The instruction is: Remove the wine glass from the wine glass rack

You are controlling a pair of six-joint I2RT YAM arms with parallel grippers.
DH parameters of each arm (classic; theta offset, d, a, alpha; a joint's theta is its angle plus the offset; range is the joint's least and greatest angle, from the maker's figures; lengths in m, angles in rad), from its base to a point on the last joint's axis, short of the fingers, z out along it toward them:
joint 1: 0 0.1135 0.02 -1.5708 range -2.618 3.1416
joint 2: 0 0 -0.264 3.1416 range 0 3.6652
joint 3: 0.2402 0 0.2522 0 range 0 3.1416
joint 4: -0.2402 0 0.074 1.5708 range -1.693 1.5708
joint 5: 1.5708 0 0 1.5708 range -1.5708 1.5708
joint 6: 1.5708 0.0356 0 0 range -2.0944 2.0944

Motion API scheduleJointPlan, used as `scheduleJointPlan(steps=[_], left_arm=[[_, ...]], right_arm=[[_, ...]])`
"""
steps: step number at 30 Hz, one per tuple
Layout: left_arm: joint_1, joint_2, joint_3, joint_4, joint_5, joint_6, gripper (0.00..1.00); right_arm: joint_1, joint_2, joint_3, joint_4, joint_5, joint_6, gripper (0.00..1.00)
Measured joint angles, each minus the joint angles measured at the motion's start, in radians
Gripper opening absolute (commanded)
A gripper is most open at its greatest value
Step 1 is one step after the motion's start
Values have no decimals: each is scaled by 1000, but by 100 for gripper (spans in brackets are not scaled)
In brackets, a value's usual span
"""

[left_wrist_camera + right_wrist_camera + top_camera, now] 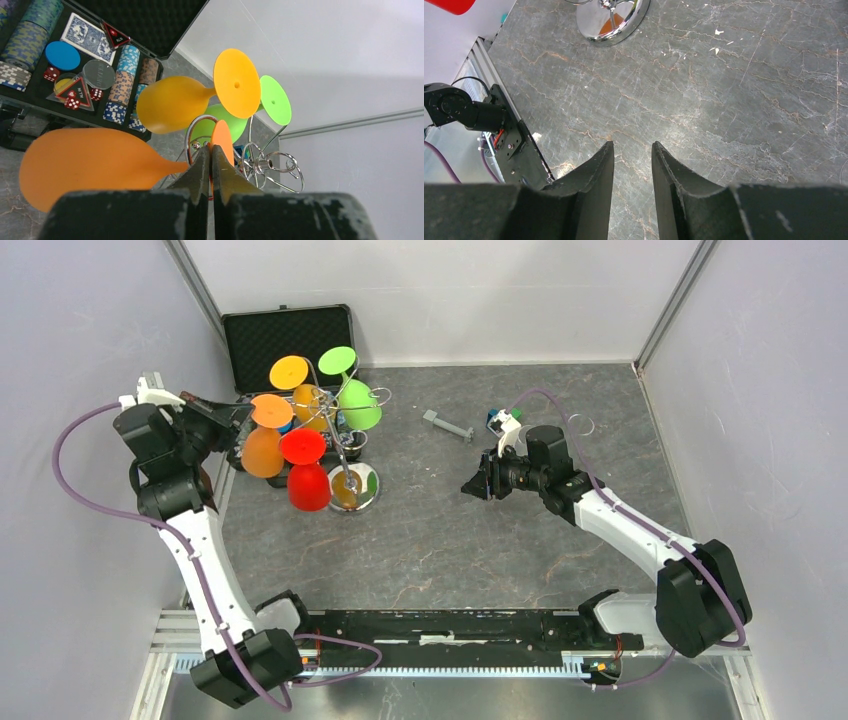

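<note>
Left black pincer (211, 154) pinches the thin round foot of the orange plastic wine glass (90, 165), which hangs on the silver wire wine glass rack (267, 165); I judge this grip lets it slide from its hook. Right pincer (632, 150) hovers spread, empty, over the grey marbled worktop (734, 100).

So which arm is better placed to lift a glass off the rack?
Left. The left gripper is shut on the foot of the orange wine glass hanging on the wine glass rack; the right gripper is open over the table, away from it.
</note>
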Motion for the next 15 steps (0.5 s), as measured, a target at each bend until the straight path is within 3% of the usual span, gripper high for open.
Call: scheduleJointPlan(steps=[15], left_arm=[[-2,-64,24,-2,-110,-27,2]], right_arm=[[0,0,0,0,1,0,37]])
